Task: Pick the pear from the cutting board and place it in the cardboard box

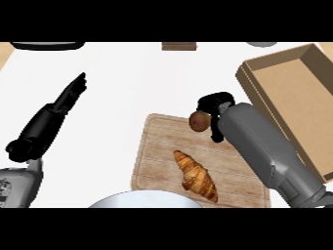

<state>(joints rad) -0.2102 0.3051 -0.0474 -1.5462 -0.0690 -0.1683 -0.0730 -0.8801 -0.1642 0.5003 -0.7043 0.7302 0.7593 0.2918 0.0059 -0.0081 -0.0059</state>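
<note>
A small brownish pear (198,121) is above the far edge of the wooden cutting board (158,156), and my right hand (217,108) is shut on it, fingers curled round its right side. The grey right forearm runs down to the lower right corner. The open cardboard box (299,93) lies to the right of the hand, tilted, its inside bare. My left hand (69,95) rests open at the left, fingers straight and pointing away, well clear of the board.
A croissant (195,176) lies on the board's near half. A round grey metal rim (143,200) shows at the bottom edge. Dark objects (46,45) and a small brown block (178,46) sit along the far edge.
</note>
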